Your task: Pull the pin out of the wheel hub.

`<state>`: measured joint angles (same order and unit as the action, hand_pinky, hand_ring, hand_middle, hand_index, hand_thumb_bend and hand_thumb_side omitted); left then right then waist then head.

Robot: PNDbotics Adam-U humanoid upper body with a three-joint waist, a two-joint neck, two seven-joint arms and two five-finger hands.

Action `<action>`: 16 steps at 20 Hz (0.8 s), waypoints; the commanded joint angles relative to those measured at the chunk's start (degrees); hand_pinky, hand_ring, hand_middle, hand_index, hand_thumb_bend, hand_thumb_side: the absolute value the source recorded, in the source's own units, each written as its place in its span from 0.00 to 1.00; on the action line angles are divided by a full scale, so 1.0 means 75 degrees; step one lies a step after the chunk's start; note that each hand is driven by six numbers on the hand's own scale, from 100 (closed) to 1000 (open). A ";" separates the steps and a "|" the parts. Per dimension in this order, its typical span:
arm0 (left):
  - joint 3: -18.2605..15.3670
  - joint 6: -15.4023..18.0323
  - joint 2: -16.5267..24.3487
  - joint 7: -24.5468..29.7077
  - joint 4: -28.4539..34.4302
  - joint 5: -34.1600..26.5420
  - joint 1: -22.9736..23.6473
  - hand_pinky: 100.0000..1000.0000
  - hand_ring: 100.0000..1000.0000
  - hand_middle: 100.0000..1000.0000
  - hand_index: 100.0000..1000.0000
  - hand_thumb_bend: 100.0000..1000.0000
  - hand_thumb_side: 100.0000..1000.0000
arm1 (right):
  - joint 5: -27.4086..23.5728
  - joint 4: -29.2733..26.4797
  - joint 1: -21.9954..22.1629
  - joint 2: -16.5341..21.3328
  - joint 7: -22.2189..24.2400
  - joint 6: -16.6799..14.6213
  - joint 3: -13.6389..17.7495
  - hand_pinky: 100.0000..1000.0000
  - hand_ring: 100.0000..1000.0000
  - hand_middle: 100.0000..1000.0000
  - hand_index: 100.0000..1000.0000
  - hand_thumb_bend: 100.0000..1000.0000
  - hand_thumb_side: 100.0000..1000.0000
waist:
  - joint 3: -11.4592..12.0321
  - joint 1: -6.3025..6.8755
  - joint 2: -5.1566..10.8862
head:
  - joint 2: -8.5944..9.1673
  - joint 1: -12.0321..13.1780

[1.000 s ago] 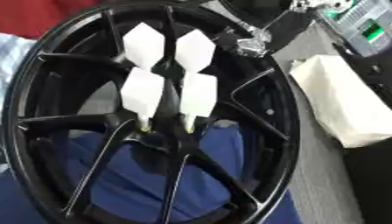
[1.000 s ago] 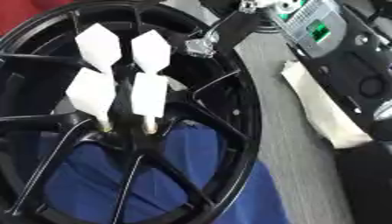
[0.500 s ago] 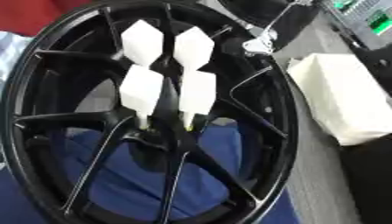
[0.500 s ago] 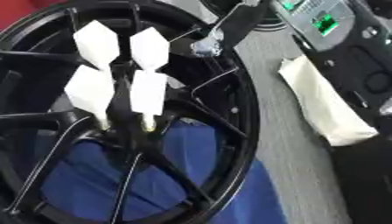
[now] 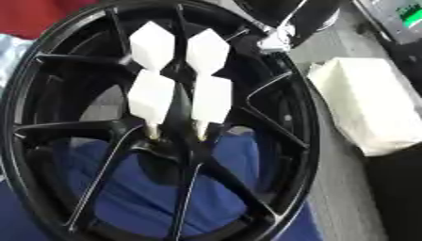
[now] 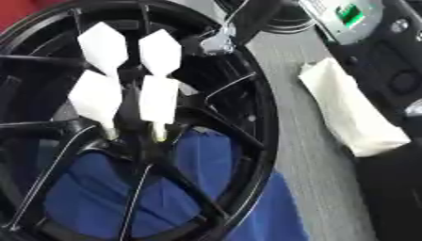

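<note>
Four white, faceted plastic pins [image 5: 151,96] stand in the centre of the black spoked alloy wheel hub [image 5: 293,141], two in front with thin yellowish stems entering the hub and two behind. The wheel fills most of both views and its left and lower rim are cut off. Blue cloth [image 5: 157,188] shows through the spokes.

At the wheel's upper right rim a dark arm ends in a silvery hand [image 6: 217,41], blurred; whether its fingers are spread or closed, I cannot tell. A white rectangular block [image 5: 367,110] lies on grey surface [image 6: 296,155] right of the wheel.
</note>
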<state>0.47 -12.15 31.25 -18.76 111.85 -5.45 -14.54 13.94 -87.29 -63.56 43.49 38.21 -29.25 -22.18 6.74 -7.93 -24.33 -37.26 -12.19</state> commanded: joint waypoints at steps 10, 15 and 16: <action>-0.0081 0.0024 0.0131 -0.0063 0.0102 -0.0034 -0.0012 0.60 0.59 0.55 0.69 0.00 0.62 | 0.0240 0.0048 -0.0001 0.0091 0.1834 -0.2018 -0.0130 0.93 1.00 0.81 0.93 0.22 0.60 | 0.0108 0.0059 0.0131 | 0.0700 -0.0646; -0.0072 0.0027 0.0115 -0.0041 0.0116 -0.0037 -0.0027 0.60 0.59 0.55 0.69 0.00 0.61 | 0.0182 0.0113 0.0003 0.0049 0.1834 -0.2056 -0.0234 0.93 1.00 0.81 0.93 0.19 0.60 | 0.0137 0.0113 0.0156 | 0.0732 -0.0690; -0.0076 0.0027 0.0113 -0.0042 0.0119 -0.0036 -0.0025 0.60 0.59 0.55 0.69 0.00 0.61 | 0.0167 0.0118 -0.0006 0.0041 0.1834 -0.2060 -0.0248 0.93 1.00 0.81 0.93 0.19 0.60 | 0.0143 0.0122 0.0163 | 0.0716 -0.0680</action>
<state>0.46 -12.01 31.20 -19.06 111.87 -5.52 -14.49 15.45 -86.30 -62.69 42.93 37.50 -29.96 -24.45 7.83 -7.57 -24.38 -32.56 -17.13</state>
